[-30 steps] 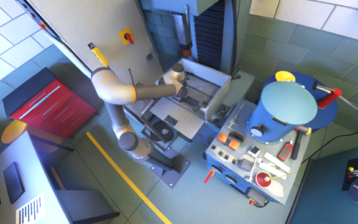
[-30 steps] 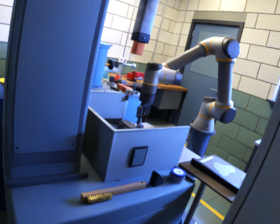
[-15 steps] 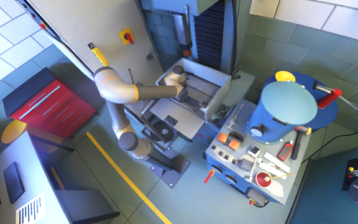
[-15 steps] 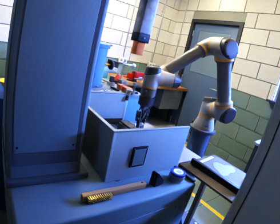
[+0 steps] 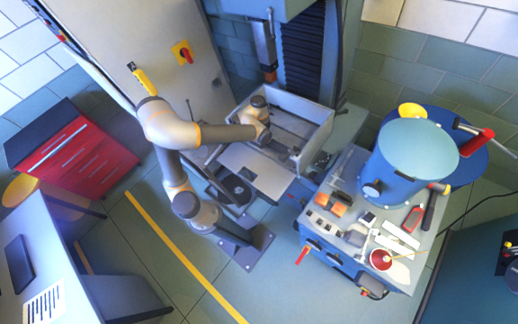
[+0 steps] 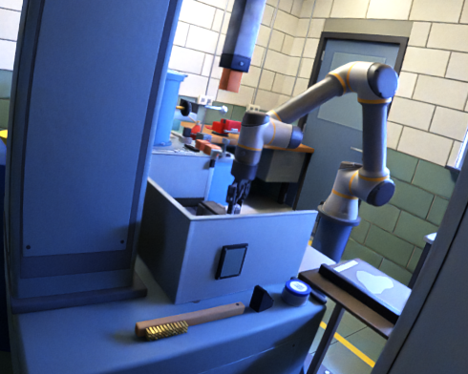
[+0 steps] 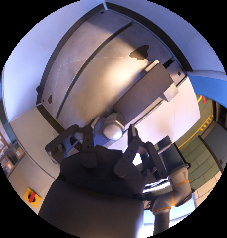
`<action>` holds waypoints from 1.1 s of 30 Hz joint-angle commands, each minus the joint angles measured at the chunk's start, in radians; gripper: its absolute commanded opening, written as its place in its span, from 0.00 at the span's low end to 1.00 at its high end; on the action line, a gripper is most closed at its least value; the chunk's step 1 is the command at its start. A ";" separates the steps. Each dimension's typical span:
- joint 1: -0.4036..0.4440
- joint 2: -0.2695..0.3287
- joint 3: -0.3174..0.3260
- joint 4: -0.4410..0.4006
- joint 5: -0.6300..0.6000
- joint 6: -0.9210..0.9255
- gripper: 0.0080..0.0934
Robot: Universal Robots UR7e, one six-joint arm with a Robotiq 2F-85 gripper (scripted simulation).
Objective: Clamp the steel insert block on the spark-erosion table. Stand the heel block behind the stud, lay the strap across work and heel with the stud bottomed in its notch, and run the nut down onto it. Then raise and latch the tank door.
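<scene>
The grey strap (image 7: 143, 93) lies across the table inside the tank, its near end running up to the rounded nut (image 7: 113, 127) on the stud. My gripper (image 7: 111, 131) hangs over that end of the strap with its fingers open on either side of the nut, holding nothing. From the second side camera the gripper (image 6: 237, 202) reaches down behind the tank's front wall, beside a dark block (image 6: 210, 208). A light block under the strap's far end sticks out on both sides of it.
Behind the work rises the machine column with its electrode head (image 6: 232, 76) above the tank (image 5: 286, 130). The lowered tank door (image 5: 250, 168) lies flat toward the arm's base. A wire brush (image 6: 187, 320) and a small tin (image 6: 295, 291) lie on the ledge.
</scene>
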 commanded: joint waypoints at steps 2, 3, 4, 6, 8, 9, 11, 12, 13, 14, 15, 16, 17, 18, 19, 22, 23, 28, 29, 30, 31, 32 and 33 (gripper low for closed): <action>0.000 -0.001 0.000 0.000 0.000 0.000 0.66; 0.000 -0.001 0.000 0.000 0.000 0.000 0.66; 0.000 -0.001 0.000 0.000 0.000 0.000 0.66; 0.000 -0.001 0.000 -0.001 0.000 0.000 0.66; 0.000 -0.001 0.000 -0.001 0.000 0.000 0.63; 0.000 -0.001 0.000 -0.001 0.000 0.000 0.61; 0.000 -0.001 0.000 -0.001 0.000 0.000 0.56; 0.000 -0.001 0.000 -0.001 0.000 0.000 0.54; 0.000 -0.001 0.000 -0.001 0.000 0.000 0.52; 0.000 -0.001 0.000 -0.001 0.000 0.000 0.49; 0.000 -0.001 0.000 -0.001 0.000 0.000 0.47; 0.000 -0.001 0.000 -0.001 0.000 0.000 0.45; 0.000 -0.001 0.000 -0.001 0.000 0.000 0.42; 0.000 -0.001 0.000 -0.001 0.000 0.000 0.40; 0.000 -0.001 0.000 -0.001 0.000 0.000 0.37; 0.000 -0.001 0.000 -0.001 0.000 0.000 0.30; 0.000 -0.001 0.000 -0.001 0.000 0.000 0.28; 0.000 -0.001 0.000 -0.001 0.000 0.000 0.16; 0.000 -0.001 0.000 -0.001 0.000 0.000 0.14; 0.000 -0.001 0.000 -0.001 0.000 0.000 0.12; 0.000 -0.001 0.000 -0.001 0.000 0.000 0.09; 0.000 -0.001 0.000 -0.001 0.000 0.000 0.07; 0.000 -0.001 0.000 -0.001 0.000 0.000 0.05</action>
